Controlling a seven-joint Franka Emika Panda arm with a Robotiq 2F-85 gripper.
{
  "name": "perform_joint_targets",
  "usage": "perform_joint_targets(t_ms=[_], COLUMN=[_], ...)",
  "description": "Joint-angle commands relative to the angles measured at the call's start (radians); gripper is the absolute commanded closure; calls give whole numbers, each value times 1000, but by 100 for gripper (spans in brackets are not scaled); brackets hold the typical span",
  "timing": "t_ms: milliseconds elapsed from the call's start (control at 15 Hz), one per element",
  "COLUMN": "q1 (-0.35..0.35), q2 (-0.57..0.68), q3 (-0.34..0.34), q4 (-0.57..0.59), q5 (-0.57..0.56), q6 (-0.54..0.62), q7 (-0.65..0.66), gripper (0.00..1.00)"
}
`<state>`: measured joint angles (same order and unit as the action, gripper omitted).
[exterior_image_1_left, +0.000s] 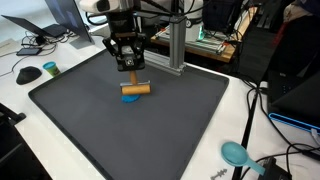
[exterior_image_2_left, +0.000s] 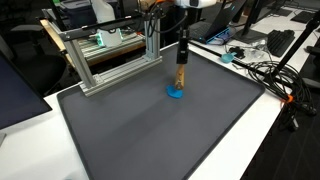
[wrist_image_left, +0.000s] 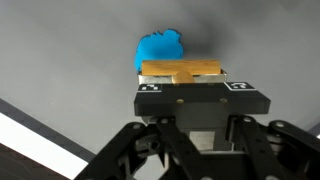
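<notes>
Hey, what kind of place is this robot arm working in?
Probably a robotics lab or workshop bench. An aluminium extrusion frame stands at the edge of a dark work mat, with loose cables and a computer mouse nearby.

Lab: aluminium extrusion frame, loose cables, white workbench, black mat.

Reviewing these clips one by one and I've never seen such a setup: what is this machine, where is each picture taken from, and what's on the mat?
It is a single robot arm whose two-fingered hand works like pincers. Two pictures come from cameras standing outside the robot; the third sits on its wrist, looking past the hand. A dark mat covers the table. The hand is shut on a wooden piece, held against or just above a small blue thing. A metal frame stands at the mat's edge.
</notes>
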<state>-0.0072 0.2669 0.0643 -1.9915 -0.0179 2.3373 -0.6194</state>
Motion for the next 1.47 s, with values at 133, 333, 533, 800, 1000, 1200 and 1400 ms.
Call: perform_joint_targets(t_ms=[133, 333, 533, 800, 1000, 1200, 1400], q1=[-43, -54, -61, -62, -59, -59, -53], q2=[25, 32, 39, 46, 50, 58, 84], q3=[21, 18, 18, 17, 14, 13, 13], q4=[15, 22, 26, 32, 33, 36, 44], q5=[50, 50, 51, 53, 40, 36, 28], q6=[23, 20, 29, 48, 59, 59, 57], q7=[-93, -112, -119, -109, -101, -100, -90], gripper=[78, 78, 78, 78, 78, 78, 78])
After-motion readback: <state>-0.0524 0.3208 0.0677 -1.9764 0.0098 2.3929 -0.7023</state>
